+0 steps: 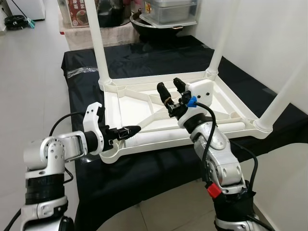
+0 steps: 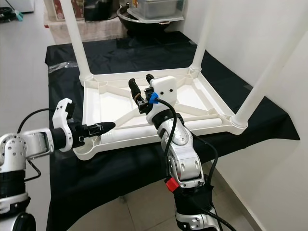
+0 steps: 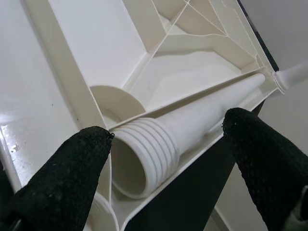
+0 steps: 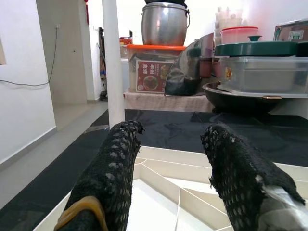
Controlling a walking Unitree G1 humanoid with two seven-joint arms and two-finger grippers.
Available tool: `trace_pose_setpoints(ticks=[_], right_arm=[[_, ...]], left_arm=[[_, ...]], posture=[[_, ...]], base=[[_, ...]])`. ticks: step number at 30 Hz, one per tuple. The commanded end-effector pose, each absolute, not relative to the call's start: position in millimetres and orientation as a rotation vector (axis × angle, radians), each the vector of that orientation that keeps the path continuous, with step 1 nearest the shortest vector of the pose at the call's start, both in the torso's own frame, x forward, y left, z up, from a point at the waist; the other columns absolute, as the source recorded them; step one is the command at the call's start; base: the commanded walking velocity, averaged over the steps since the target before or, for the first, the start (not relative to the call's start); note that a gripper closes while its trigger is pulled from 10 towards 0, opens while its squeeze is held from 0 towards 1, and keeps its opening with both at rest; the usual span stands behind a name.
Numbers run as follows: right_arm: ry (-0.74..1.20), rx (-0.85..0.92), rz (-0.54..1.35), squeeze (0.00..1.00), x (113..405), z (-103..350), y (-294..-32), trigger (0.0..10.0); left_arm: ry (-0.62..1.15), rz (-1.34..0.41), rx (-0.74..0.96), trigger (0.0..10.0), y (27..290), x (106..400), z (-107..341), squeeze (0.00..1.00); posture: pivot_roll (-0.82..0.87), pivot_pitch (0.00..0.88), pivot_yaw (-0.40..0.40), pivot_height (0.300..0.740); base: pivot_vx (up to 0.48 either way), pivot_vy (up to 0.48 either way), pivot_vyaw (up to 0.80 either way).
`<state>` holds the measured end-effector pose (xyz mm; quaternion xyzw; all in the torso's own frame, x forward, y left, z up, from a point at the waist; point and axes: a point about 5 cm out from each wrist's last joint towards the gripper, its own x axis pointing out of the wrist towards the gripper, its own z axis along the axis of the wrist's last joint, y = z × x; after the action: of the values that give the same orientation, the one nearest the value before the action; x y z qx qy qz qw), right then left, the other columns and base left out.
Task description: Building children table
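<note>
The little table (image 1: 144, 103) is lying upside down on the bench (image 1: 144, 57), which is wearing a black cloth. Three white legs are already standing up from its corners: one at the far left (image 1: 98, 43), one at the far right (image 1: 222, 41), and one at the near right (image 1: 284, 96). So most of the building looks done.

The last leg (image 1: 192, 132) is lying flat inside the table's frame, along the near edge. The near left corner (image 1: 108, 154) is waiting without a leg, so that job is the one left.

The left end effector (image 1: 126, 132) is reaching in at that near left corner. In the left wrist view its fingers (image 3: 72, 173) are sitting wide apart on both sides of the ridged end of the loose leg (image 3: 159, 149). It is hard to tell if they are touching it, but they are not squeezing it yet.

The right end effector (image 1: 172, 88) is hovering over the middle of the table with its fingers spread wide, holding nothing.

I am guessing the loose leg needs picking up and pushing into the empty corner.
</note>
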<state>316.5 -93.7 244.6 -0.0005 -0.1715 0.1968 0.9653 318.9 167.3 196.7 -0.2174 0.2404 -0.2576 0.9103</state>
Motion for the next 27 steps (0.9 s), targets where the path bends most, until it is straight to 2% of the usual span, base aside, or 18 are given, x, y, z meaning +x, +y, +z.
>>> trace_pose_setpoints(ticks=[1,13,17,27], right_arm=[[-0.338,-0.001,0.404,0.00,318,245,-93,10.0],[-0.336,-0.006,0.402,0.00,318,246,-94,10.0],[-0.336,-0.008,0.403,0.00,318,246,-93,10.0],[-0.332,-0.006,0.400,0.00,318,244,-92,10.0]], left_arm=[[0.527,-0.496,-0.458,10.0,172,321,191,0.00],[0.593,-0.475,-0.500,10.0,164,329,181,0.00],[0.586,-0.478,-0.530,10.0,162,336,190,0.00],[0.559,-0.473,-0.440,10.0,167,335,221,0.00]], posture=[[0.11,0.174,-0.071,0.740],[0.10,0.179,-0.074,0.740],[0.10,0.176,-0.069,0.740],[0.12,0.170,-0.062,0.740]], base=[[0.000,0.000,0.00],[0.000,0.000,0.00],[0.000,0.000,0.00],[0.000,0.000,0.00]])
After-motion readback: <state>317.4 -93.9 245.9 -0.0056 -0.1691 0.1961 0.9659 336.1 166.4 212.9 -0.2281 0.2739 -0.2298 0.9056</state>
